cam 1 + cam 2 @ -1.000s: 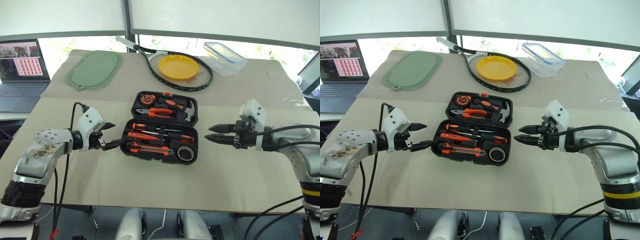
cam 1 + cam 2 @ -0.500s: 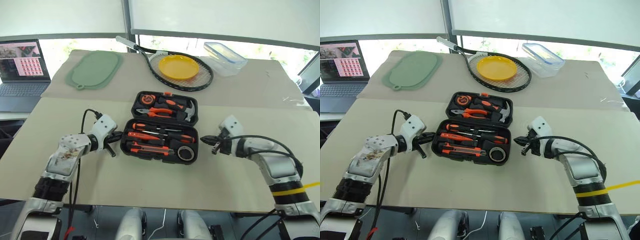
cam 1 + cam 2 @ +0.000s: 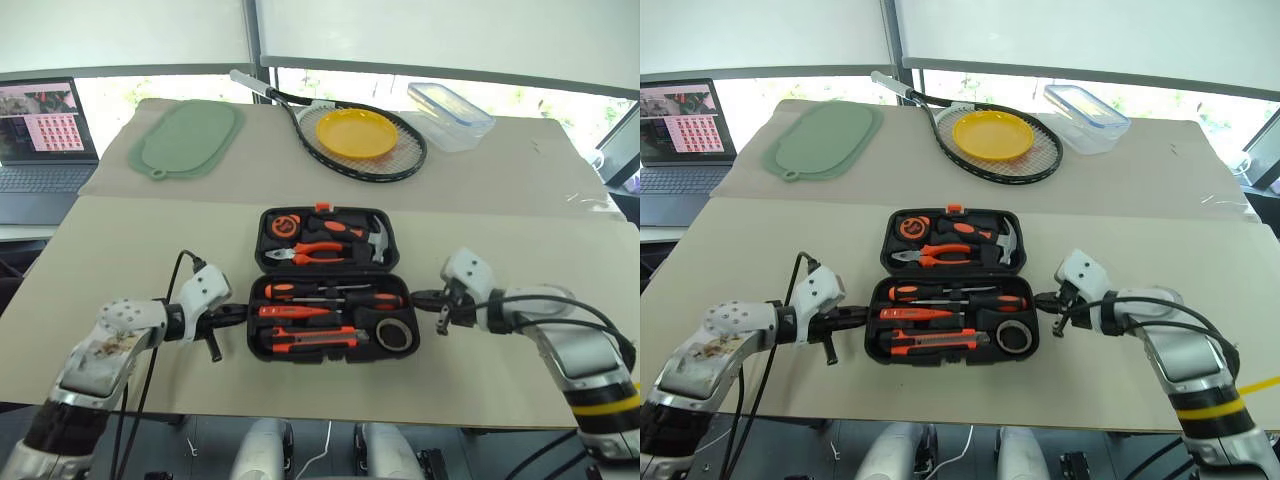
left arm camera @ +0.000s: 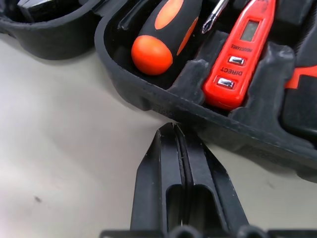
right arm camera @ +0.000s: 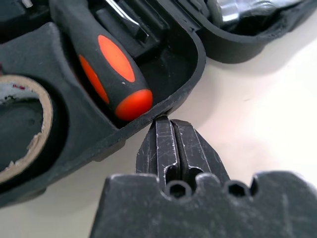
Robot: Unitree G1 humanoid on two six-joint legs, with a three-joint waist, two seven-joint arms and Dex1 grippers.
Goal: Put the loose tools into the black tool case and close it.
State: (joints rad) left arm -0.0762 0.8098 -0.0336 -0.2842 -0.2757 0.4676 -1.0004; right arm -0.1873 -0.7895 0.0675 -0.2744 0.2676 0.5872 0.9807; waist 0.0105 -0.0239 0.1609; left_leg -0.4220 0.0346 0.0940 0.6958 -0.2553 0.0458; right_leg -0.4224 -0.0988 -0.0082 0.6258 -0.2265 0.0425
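Observation:
The black tool case (image 3: 262, 342) lies open on the table, its two halves flat. In the near half lie two screwdrivers (image 3: 330, 292), an orange tester (image 3: 300, 312), a utility knife (image 3: 310, 342) and a tape roll (image 3: 397, 335). My left gripper (image 3: 240, 311) is shut, with its tip against the case's left rim (image 4: 148, 99) beside a screwdriver handle (image 4: 163, 34). At the case's right rim (image 5: 193, 59), my right gripper (image 3: 418, 297) is also shut, its tip touching close to the other screwdriver handle (image 5: 111, 74). Neither gripper holds anything.
The case's far half holds pliers (image 3: 320, 250), a hammer (image 3: 378, 240) and a tape measure (image 3: 285, 225). Farther back lie a green mat (image 3: 188, 138), a racket (image 3: 385, 160) under a yellow plate (image 3: 356, 133), and a clear lidded box (image 3: 450, 116). A laptop (image 3: 45, 135) stands at the left.
Both grippers have shut and dropped to the case's two sides. Between them, the case has slid toward me and turned square to the table edge.

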